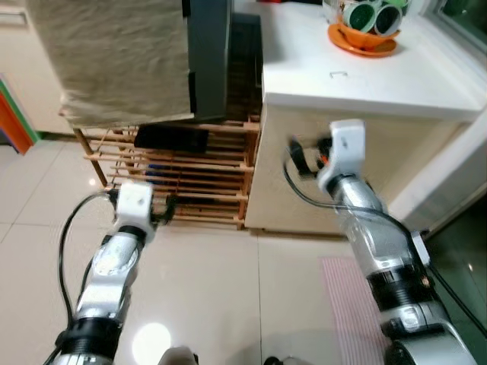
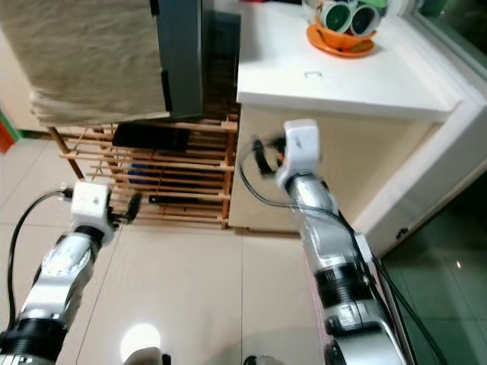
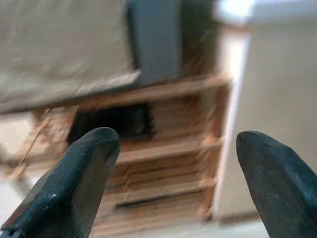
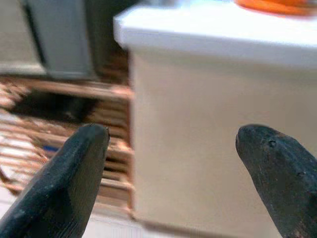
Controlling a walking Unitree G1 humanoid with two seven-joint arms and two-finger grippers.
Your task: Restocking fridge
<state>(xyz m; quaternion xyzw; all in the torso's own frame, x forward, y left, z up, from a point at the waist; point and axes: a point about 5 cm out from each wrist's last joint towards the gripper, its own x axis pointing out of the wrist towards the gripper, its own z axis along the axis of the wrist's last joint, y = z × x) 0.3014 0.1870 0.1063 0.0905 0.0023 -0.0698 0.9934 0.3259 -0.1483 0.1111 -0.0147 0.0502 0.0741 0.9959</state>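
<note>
Two silver arms up in front, over a pale tiled floor (image 1: pixel 205 289). Left gripper (image 3: pixel 173 163) held low, near a wooden rack (image 1: pixel 198 179) of thin slats, black fingers (image 3: pixel 74 183) spread wide apart with nothing between them. Right gripper (image 4: pixel 183 163) held higher, close to the cream side of a cabinet (image 1: pixel 358 144), fingers (image 4: pixel 277 178) also spread wide and holding nothing. On the shelf below the rack's top one a flat black thing (image 1: pixel 171 138), too blurry to name, maybe a shoe or a bag. Above the rack a big tan cloth (image 1: pixel 114 61) draped over something, and just beside it a dark grey box (image 1: pixel 209 61) standing upright. On the cabinet a white top (image 1: pixel 365 76), and at its far end an orange dish (image 1: pixel 364 42) with a white and green bowl-like thing (image 1: pixel 373 15) sitting in it. On the floor by the right arm, a pink striped mat (image 1: pixel 346 304). At the far left edge, a bit of something orange and green (image 1: pixel 15 114). No fridge and no food to be found in these views, so no telling where they are.
</note>
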